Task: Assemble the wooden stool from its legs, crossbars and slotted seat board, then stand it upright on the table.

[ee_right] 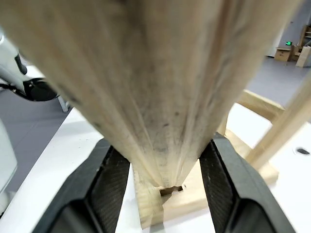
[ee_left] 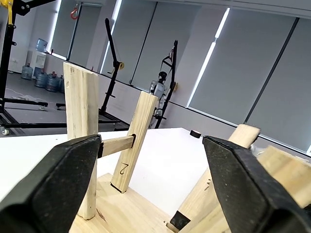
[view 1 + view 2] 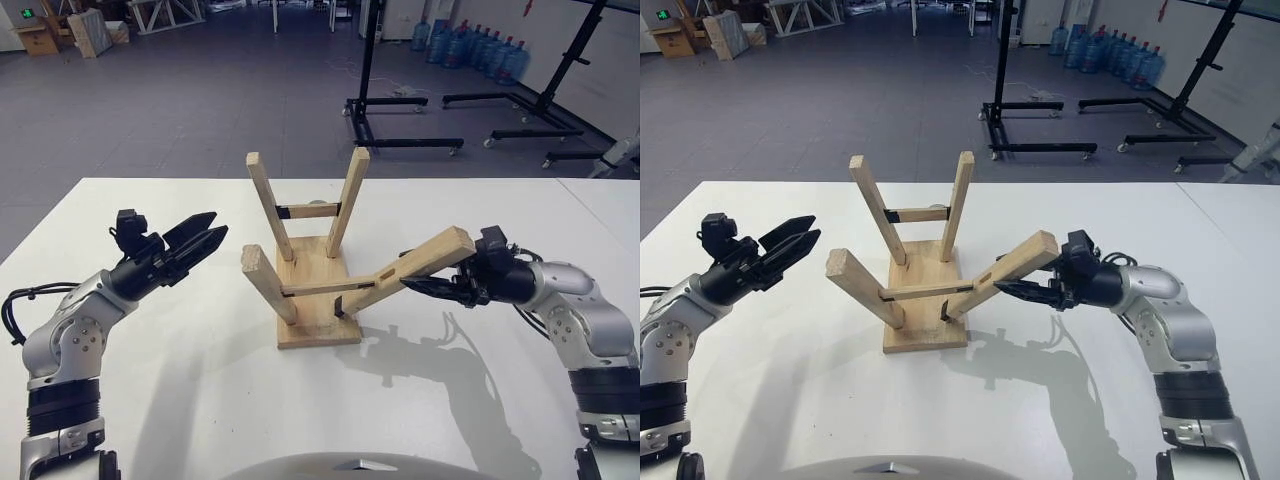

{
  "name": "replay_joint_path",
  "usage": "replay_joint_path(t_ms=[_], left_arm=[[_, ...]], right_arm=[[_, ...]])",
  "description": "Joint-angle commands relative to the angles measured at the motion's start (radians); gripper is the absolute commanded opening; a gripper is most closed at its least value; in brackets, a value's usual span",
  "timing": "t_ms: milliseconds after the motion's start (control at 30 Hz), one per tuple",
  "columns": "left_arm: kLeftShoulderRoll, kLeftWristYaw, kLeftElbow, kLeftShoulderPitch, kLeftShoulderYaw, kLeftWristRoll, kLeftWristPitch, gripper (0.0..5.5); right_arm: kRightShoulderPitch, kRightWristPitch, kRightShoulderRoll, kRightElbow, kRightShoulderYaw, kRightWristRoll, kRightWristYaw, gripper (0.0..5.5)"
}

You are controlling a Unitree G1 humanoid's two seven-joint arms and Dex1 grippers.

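You will find the stool point(image 3: 305, 262) inverted at the middle of the table point(image 3: 180, 400). Its seat board point(image 3: 318, 332) lies flat on the surface, and its legs point(image 3: 270, 205) point upward, joined in pairs by crossbars point(image 3: 312, 210). Your right gripper point(image 3: 425, 287) is clamped on the near right leg point(image 3: 420, 262), which leans outward toward that arm. Your left gripper point(image 3: 215, 228) hovers just beside the stool on its left, fingers spread apart and touching nothing.

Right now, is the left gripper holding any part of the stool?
No, the left gripper is open in the air, clear of the nearest leg.
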Motion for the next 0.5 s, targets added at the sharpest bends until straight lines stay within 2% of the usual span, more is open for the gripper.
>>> replay_joint_path(t_ms=[33, 267, 500], left_arm=[[-0.021, 0.030, -0.091, 0.000, -0.041, -0.013, 0.004, 3.82], [-0.063, 0.081, -0.229, -0.034, -0.106, -0.068, 0.016, 3.82], [-0.040, 0.072, -0.214, -0.100, -0.143, -0.105, 0.046, 3.82]], right_arm=[[-0.035, 0.044, -0.053, -0.077, 0.035, -0.011, 0.002, 2.05], [-0.076, 0.007, -0.090, 0.005, 0.067, -0.075, 0.034, 2.05], [-0.086, -0.019, -0.084, 0.065, 0.100, -0.095, 0.047, 2.05]])
